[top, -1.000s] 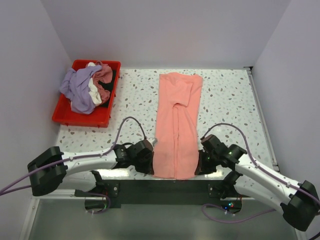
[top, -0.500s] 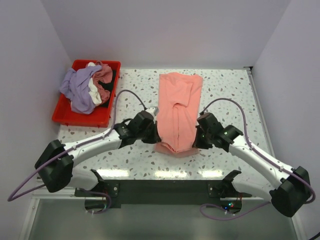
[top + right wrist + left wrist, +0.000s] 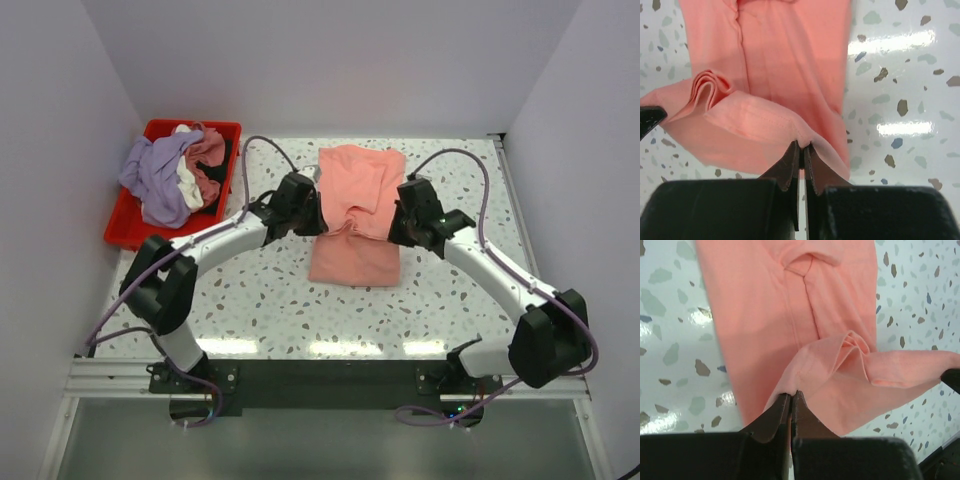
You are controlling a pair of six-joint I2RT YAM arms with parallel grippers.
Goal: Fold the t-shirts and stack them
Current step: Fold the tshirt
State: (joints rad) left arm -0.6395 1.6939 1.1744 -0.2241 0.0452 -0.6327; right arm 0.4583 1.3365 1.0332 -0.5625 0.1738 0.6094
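A salmon-pink t-shirt (image 3: pixel 356 205) lies lengthwise on the speckled table, its near part lifted and carried over the far part. My left gripper (image 3: pixel 318 222) is shut on the hem's left corner (image 3: pixel 790 394). My right gripper (image 3: pixel 392 226) is shut on the hem's right corner (image 3: pixel 802 144). The held edge sags and bunches between the two grippers (image 3: pixel 855 342). The lavender, white and dusty rose t-shirts (image 3: pixel 175 175) lie crumpled in the red bin.
The red plastic bin (image 3: pixel 130 228) stands at the far left of the table. White walls close in the back and sides. Speckled table surface (image 3: pixel 270 300) shows in front of the shirt.
Both grippers have carried the shirt's near hem away from the table's front edge toward the far end, folding the lower part over the upper part. Both arms are now stretched out.
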